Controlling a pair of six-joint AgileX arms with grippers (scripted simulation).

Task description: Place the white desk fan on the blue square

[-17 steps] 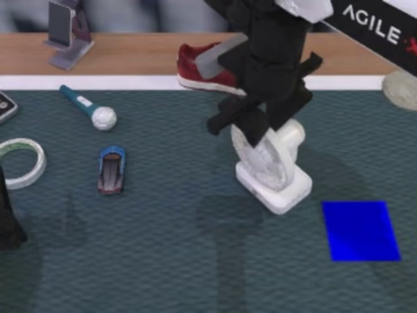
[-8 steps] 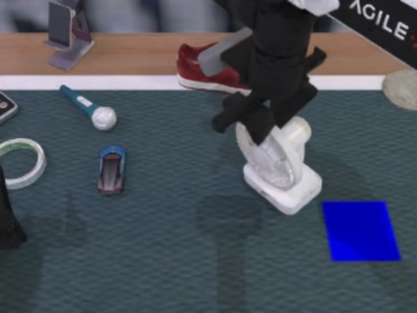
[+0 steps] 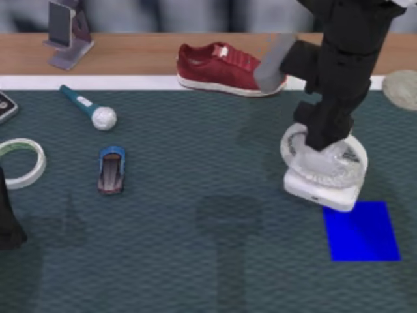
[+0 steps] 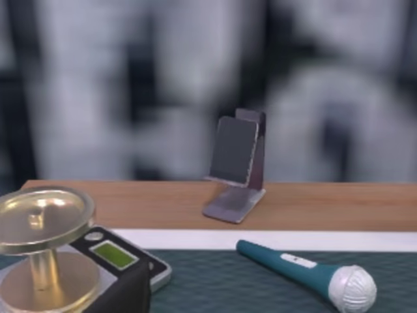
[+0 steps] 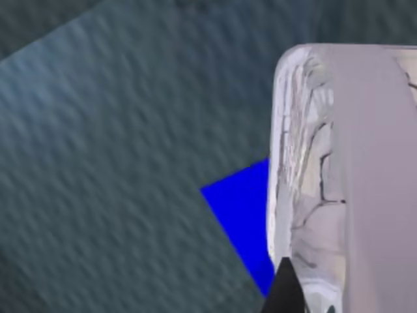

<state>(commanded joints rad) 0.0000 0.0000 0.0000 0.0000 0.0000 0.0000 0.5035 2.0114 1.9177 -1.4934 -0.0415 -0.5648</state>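
**White desk fan carried above the blue square's far-left corner**

White desk fan hangs in the right gripper, near the right edge of the table. From above, its rounded-square base overlaps the upper-left corner of the blue square, though most of the patch lies uncovered toward the table's front-right corner. The fan appears lifted rather than resting on the mat, as I judge it; the right wrist view shows its grilled head close up with a wedge of the blue square beyond it.

The right arm reaches down from the far edge, and its jaws are clamped on the rim of the fan's round head. The left gripper sits parked at the left edge; whether its jaws are open or closed I cannot tell.

By my reading the fan is light, hollow, rigid plastic, top-heavy on a narrow neck. The thin grille could flex or crack under a hard squeeze, and smooth plastic may slip or swing. The motor housing or neck would be a firmer hold than the rim.

Elsewhere: a red sneaker on the wooden strip at the far edge, a phone stand toward the far-left corner, a teal microphone, a white tape ring, and a small blue toy car on the left half.
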